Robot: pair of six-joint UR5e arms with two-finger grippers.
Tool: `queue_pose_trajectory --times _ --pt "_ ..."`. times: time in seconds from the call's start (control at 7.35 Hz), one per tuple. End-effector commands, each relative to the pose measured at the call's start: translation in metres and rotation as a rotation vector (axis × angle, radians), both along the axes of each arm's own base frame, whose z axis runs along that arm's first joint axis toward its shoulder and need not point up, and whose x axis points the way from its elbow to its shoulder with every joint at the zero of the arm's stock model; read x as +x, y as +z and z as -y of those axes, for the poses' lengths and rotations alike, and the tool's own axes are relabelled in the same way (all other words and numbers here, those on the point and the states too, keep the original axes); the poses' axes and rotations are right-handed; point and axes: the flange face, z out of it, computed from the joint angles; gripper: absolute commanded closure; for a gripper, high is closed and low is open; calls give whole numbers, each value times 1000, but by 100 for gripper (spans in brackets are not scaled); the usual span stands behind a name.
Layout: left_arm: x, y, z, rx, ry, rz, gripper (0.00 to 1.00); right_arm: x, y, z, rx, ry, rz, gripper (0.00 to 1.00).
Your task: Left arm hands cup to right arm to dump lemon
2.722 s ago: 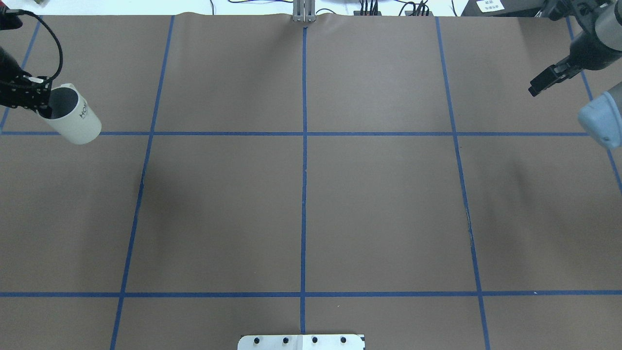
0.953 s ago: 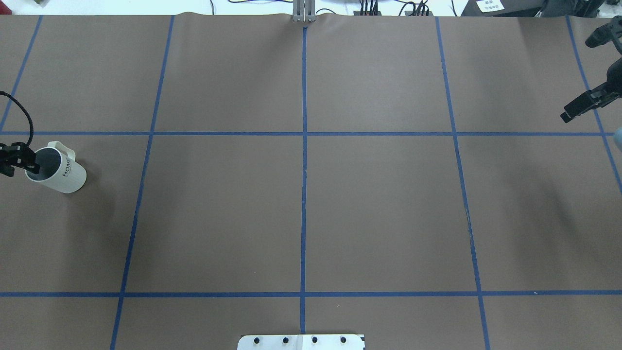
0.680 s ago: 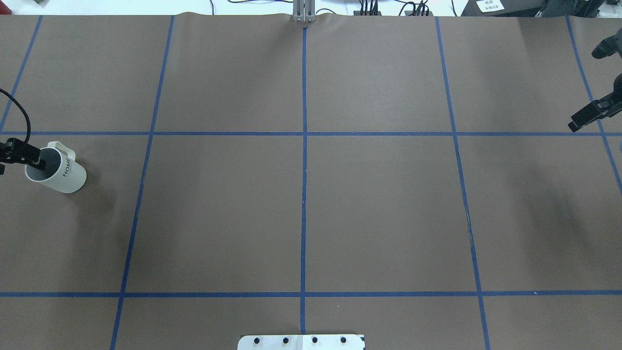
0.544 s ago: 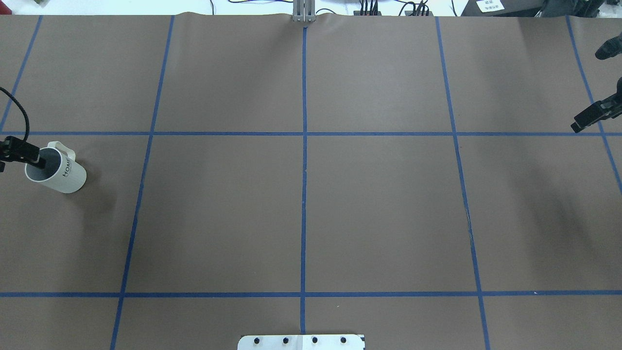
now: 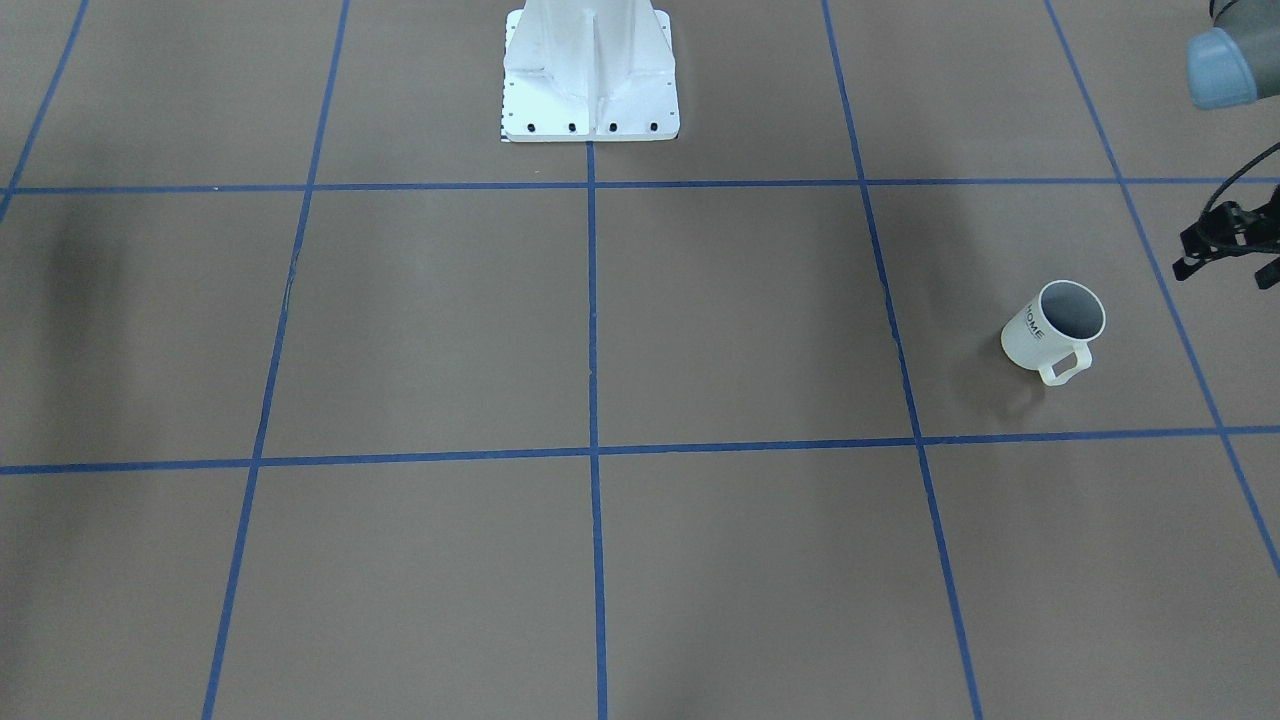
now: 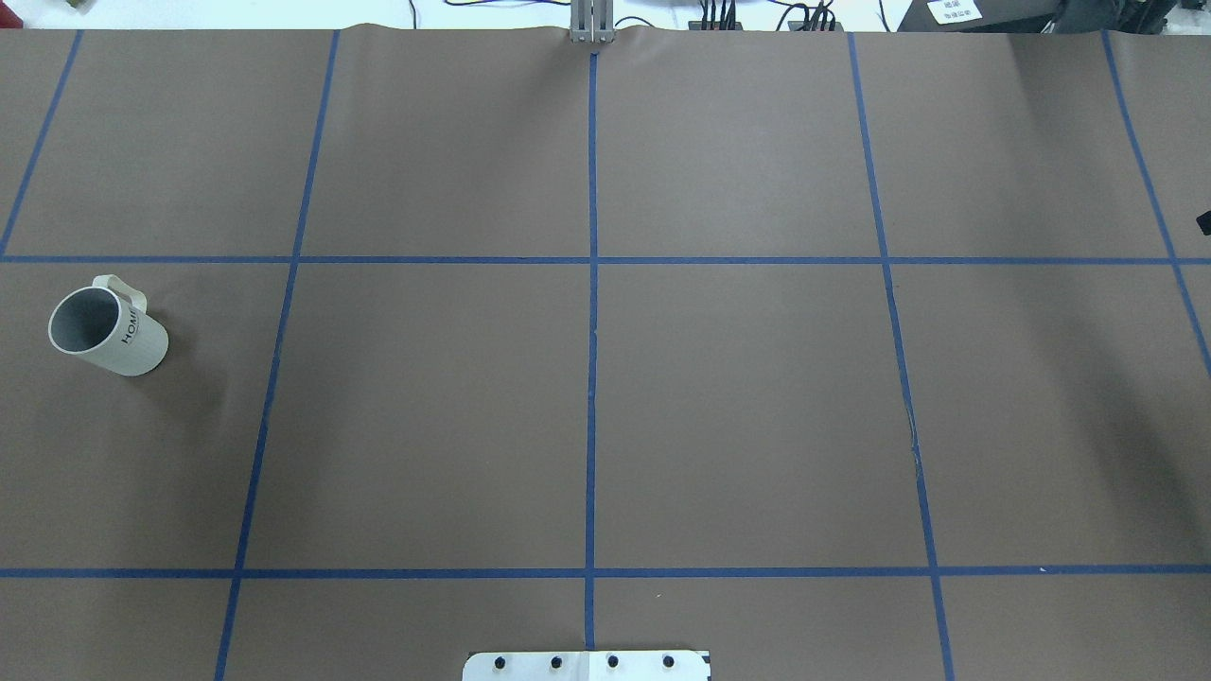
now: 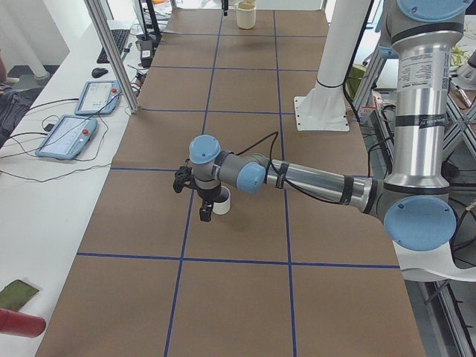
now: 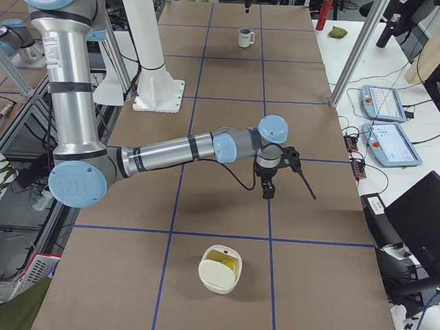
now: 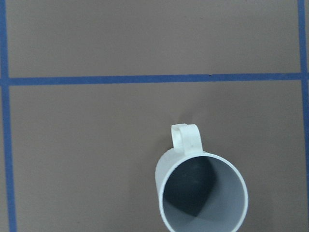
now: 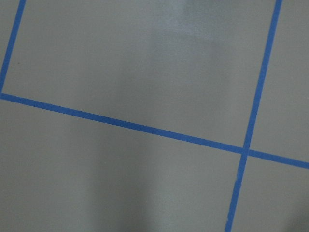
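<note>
The white cup [image 6: 106,326] lettered HOME stands upright on the brown table at its left end, handle toward the far side. In the left wrist view the cup [image 9: 203,193] is grey and empty inside. My left gripper [image 5: 1225,270] hangs open just beside and above the cup [image 5: 1053,328], touching nothing. It is out of the overhead view. My right gripper [image 8: 262,183] hovers open over the right end, with only one fingertip [image 6: 1204,222] at the overhead edge. A yellow-green piece, likely the lemon [image 8: 223,258], lies in a white container [image 8: 214,278].
The white robot pedestal [image 5: 590,80] stands at the near middle edge. Blue tape lines cross the brown mat [image 6: 738,407]. Control tablets [image 7: 78,119] and cables lie on the white side bench. Metal frame posts [image 7: 111,52] rise along that side.
The left gripper lowered the cup onto the table, let go of its rim and pulled back out of the overhead view. The right gripper slid away to the right edge.
</note>
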Motion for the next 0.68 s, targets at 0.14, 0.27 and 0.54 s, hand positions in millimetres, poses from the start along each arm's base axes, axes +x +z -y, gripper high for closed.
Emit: queue_pose_trajectory --times 0.14,0.27,0.54 --pt "-65 44 5 -19 -51 24 0 49 34 -37 -17 26 72 0" --pt "-73 46 -1 -19 -65 15 0 48 40 -46 -37 25 101 0" --pt "-76 45 4 -8 -70 31 0 51 51 -57 -59 32 100 0"
